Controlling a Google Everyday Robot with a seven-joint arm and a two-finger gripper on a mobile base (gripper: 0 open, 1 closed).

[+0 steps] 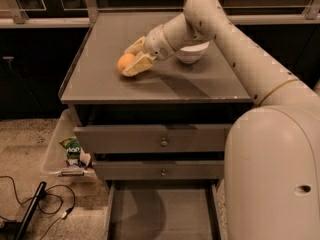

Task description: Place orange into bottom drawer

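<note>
The orange (124, 62) rests on the grey cabinet top (165, 84), left of centre. My gripper (132, 60) reaches in from the right. Its two pale fingers (139, 65) sit on the far and near sides of the orange, closed in against it. The orange still touches the cabinet top. The bottom drawer (160, 214) is pulled out at the foot of the cabinet, and its flat grey floor is bare where it shows. My arm crosses the right side of the view but leaves the drawer's right edge in view.
A white bowl (192, 53) stands on the cabinet top just behind my wrist. The two upper drawers (160, 138) are shut. A clear bin (55, 151) holding a green snack packet (73, 146) sits left of the cabinet. Cables (45, 209) lie on the floor.
</note>
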